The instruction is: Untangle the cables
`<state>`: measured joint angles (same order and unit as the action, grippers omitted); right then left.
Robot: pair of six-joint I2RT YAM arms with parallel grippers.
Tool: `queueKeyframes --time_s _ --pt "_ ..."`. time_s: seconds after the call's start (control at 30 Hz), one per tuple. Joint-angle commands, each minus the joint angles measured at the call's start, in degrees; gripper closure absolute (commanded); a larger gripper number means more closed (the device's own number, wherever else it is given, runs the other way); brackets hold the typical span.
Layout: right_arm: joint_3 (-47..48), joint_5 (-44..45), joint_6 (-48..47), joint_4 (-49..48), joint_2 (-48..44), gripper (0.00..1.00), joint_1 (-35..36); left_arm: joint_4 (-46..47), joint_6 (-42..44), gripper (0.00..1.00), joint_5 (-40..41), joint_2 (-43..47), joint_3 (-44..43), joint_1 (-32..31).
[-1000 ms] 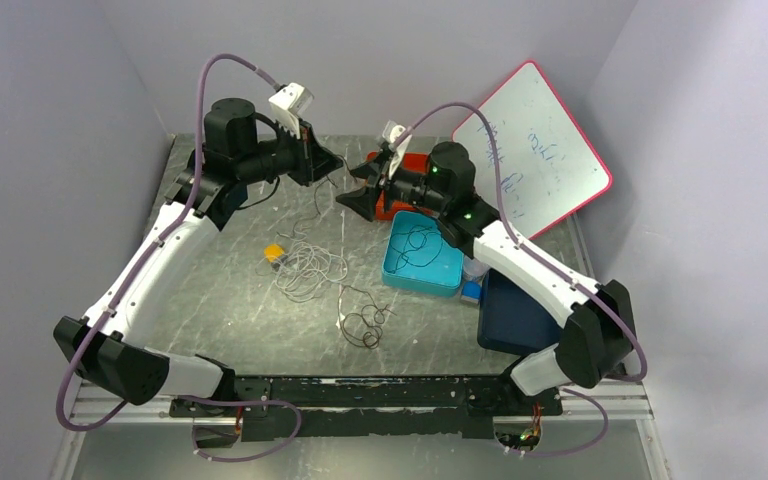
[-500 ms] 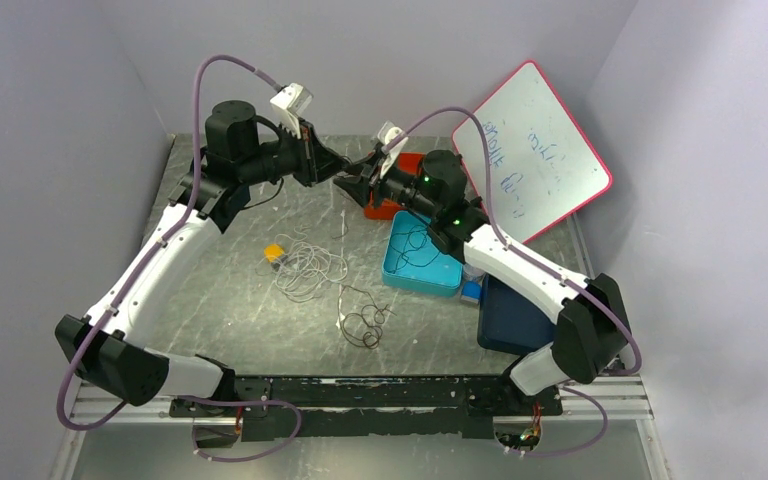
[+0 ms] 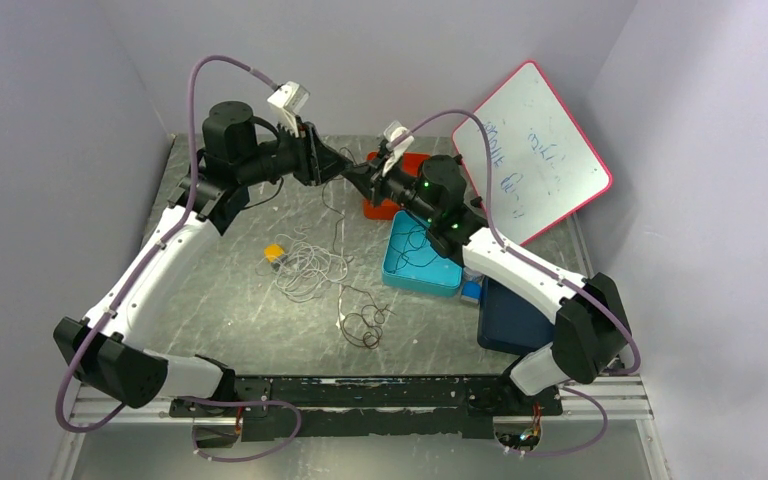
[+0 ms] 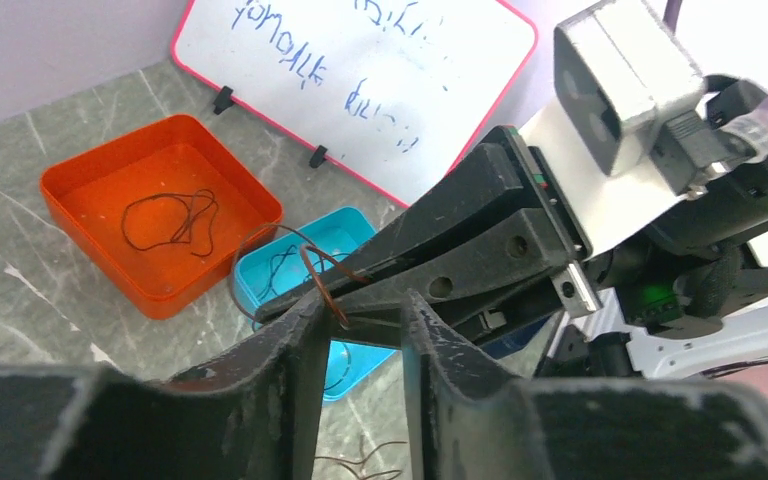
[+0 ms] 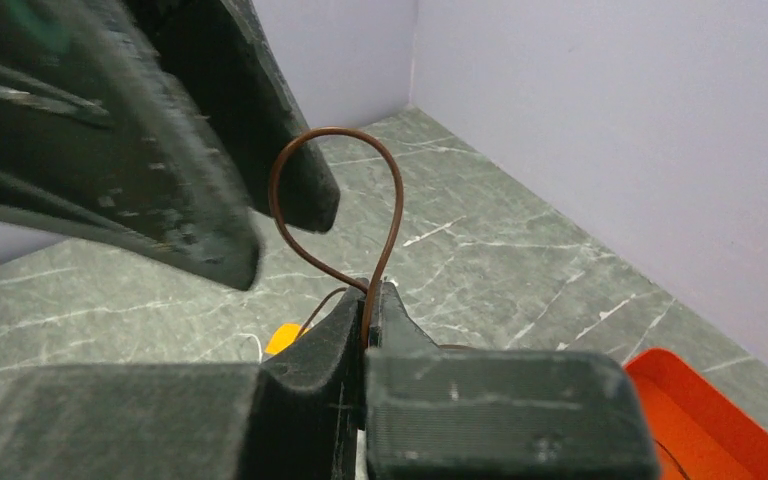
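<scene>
A brown cable (image 5: 340, 129) and a grey table (image 3: 230, 290) veined white. Beside the orange tray (image 4: 230, 230), a teal tray (image 3: 440, 270) and a pink-rimmed whiteboard (image 3: 535, 150) scribbled blue.

Robot lab cell. Plain lilac walls (image 3: 60, 110) box in a grey marbled counter (image 3: 230, 290). Left arm (image 3: 160, 250) and right arm (image 3: 525, 272) are bolted to a rail (image 3: 380, 392) at its near edge. Scribbled whiteboard (image 3: 535, 150) at far right corner.

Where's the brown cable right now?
The brown cable is in mid-air over the far middle of the table, pinched in the right gripper; its loop stands right beside the open left gripper.
</scene>
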<state>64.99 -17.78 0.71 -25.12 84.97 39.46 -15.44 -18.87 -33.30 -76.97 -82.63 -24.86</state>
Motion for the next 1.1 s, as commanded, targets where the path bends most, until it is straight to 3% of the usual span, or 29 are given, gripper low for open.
queueKeyframes --time_s 0.0,0.23,0.3,0.67,1.07 --pt "0.60 4.65 1.68 0.81 -1.02 1.00 0.00 2.65 -0.08 0.55 0.01 2.56 0.96 -0.36" --pt "3.84 13.84 2.53 7.45 0.52 1.00 -1.77 -0.53 2.86 0.25 7.06 4.93 0.39 -0.01" --pt "4.69 16.28 2.98 8.78 0.86 1.00 -2.71 -2.14 3.97 0.22 8.92 5.15 0.32 0.07" --pt "14.60 24.76 2.82 15.72 7.44 1.00 -10.74 -5.81 8.11 0.21 24.82 8.35 9.48 0.34" --pt "25.28 27.99 -5.82 13.53 23.55 1.00 -14.74 -4.86 6.65 0.23 25.15 9.84 17.00 0.69"
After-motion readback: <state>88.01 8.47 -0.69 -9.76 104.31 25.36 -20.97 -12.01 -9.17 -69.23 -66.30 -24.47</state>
